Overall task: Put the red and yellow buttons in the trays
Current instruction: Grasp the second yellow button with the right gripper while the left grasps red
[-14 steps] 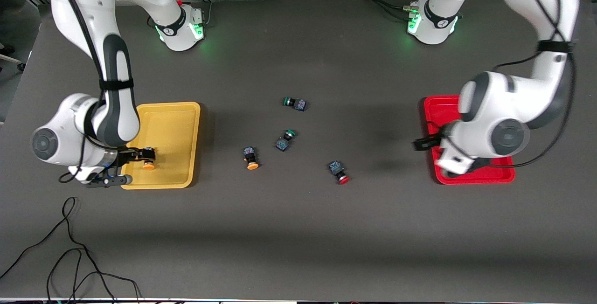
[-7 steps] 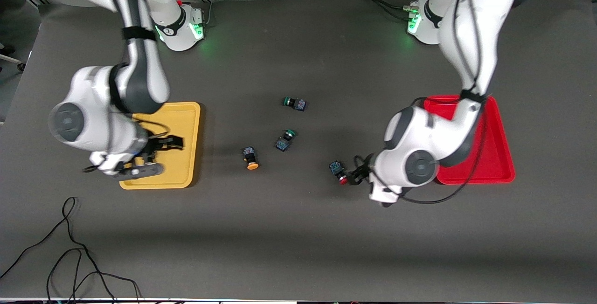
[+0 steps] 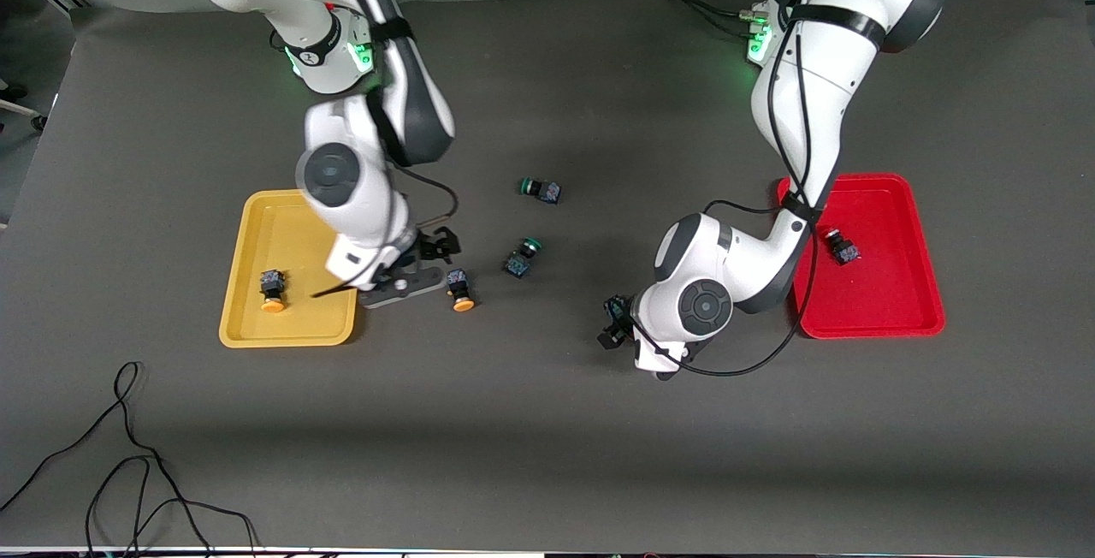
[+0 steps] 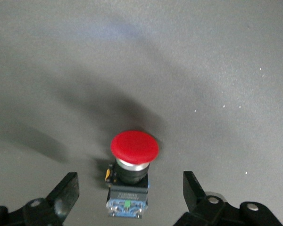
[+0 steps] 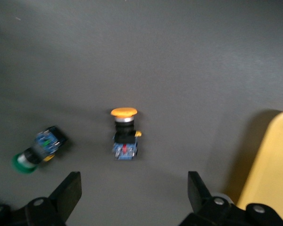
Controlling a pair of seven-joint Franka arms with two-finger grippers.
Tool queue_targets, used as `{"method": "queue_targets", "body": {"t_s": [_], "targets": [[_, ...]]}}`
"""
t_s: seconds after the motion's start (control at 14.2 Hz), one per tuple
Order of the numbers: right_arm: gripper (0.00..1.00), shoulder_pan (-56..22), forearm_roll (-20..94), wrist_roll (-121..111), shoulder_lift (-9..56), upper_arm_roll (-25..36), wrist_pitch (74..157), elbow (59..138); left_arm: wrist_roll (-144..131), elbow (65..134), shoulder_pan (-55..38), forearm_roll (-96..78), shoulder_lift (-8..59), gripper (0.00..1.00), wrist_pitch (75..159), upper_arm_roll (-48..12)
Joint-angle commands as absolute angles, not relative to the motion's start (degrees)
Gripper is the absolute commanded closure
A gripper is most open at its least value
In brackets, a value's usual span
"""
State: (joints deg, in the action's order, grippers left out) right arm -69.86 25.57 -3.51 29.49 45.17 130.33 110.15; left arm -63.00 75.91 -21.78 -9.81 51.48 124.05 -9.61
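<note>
Both grippers splayed, empty. Your left gripper (image 4: 127, 197) straddles the red button (image 4: 132, 165); right gripper (image 5: 132, 197) over the yellow button (image 5: 124, 134). Off-centre closing could tip either.

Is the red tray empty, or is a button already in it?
Not empty: one button lies in the red tray, toward its rim nearest the left arm.

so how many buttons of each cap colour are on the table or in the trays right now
red buttons: 2, one in the red tray, one on the table
yellow buttons: 2, one in the yellow tray, one on the table
green buttons: 2, both on the table
total: 6
</note>
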Motion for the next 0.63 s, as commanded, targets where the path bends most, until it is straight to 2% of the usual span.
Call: {"method": "queue_targets", "body": {"t_s": [0.0,0.07,0.35,0.49,0.56], "targets": [[0.00,-68.82,28.98,-4.39,30.74,40.36,141.91,117.41,-63.37,75.94,-22.33,-9.84,51.50,0.63,125.07,-8.96],[0.00,-68.82,32.05,-4.48,32.76,39.30,142.90,117.42,-63.37,75.94,-22.06,-10.02,51.42,0.99,124.98,-8.96],[0.00,-68.91,43.40,-6.50,37.00,37.71,144.23,116.46,-63.54,75.50,-20.93,-9.93,49.93,1.00,122.62,-8.70],[0.04,-68.29,44.03,-6.42,37.79,37.71,143.97,115.06,-61.72,75.41,-17.94,-9.76,46.69,1.00,113.87,-8.97],[0.10,-68.12,44.03,-6.42,38.32,37.71,144.05,114.53,-59.61,75.50,-17.41,-9.67,44.23,1.00,109.21,-8.62]]}}
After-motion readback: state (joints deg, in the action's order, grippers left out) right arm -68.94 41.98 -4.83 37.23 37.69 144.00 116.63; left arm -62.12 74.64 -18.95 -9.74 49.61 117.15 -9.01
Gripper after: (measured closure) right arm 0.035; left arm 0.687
